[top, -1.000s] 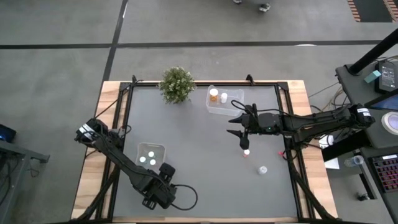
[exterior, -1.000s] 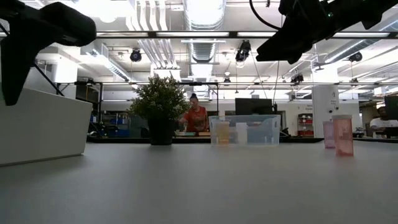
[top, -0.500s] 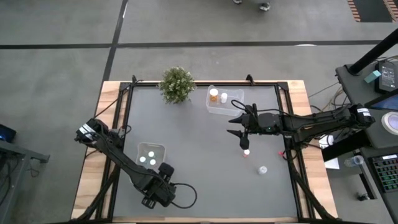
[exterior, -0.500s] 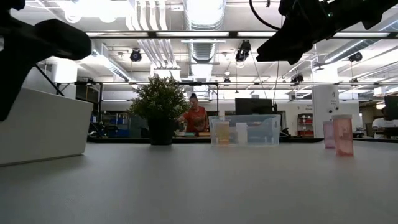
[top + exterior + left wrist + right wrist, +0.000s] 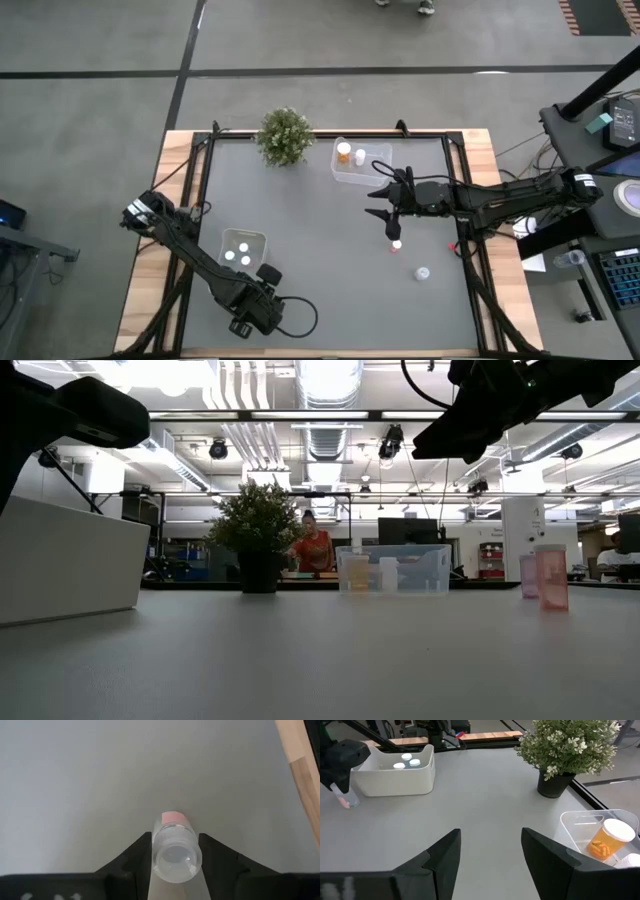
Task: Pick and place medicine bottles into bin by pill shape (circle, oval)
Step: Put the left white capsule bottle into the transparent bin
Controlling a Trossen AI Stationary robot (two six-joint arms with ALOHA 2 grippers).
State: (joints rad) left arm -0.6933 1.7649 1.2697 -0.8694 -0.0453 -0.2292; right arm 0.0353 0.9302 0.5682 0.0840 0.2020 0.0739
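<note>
Two grippers listed, one at work. Left gripper [image 5: 175, 836]: its dark fingers are clamped on the sides of a small clear round medicine bottle with pink contents [image 5: 174, 855], which sits lengthwise between them, its base toward the wrist. A white rectangular plastic bin holding white-capped bottles [image 5: 395, 782] sits just beside this gripper. To do the step well, I judge the squeeze should stay firm and centred on the body so the slick cylinder cannot slip, and the pill shape should be checked before choosing a bin; lift clear of the bin wall, then release low inside. Right gripper [image 5: 490, 837]: fingers apart and empty, waiting above a pink white-capped bottle [image 5: 396, 243], with a clear plastic bin holding an orange bottle [image 5: 580, 822] just ahead of it. Against the picture one second earlier, the left fingers have drawn in from a wider spread, and the left wrist has shifted slightly; the right arm is unchanged.
</note>
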